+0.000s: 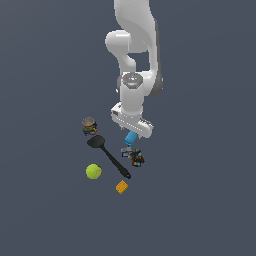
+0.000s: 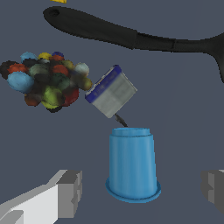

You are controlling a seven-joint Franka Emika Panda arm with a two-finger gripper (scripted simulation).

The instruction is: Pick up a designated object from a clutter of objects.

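Tool (image 2: 142, 192) spread wide, fingers (image 2: 70, 192) either side of the blue cup (image 2: 132, 168), not touching it. Cup near the worktop's (image 1: 45, 210) middle, just beside a small grey-and-blue box (image 2: 111, 92) and speckled lump (image 2: 43, 81), black spatula (image 2: 131, 37) beyond.

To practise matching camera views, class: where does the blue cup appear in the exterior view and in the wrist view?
Exterior view: the blue cup sits just under the gripper, near the picture's centre.
Wrist view: the cup stands between the open jaws, wider rim nearest the camera.
Shared landmark: the black spatula lies beside it.
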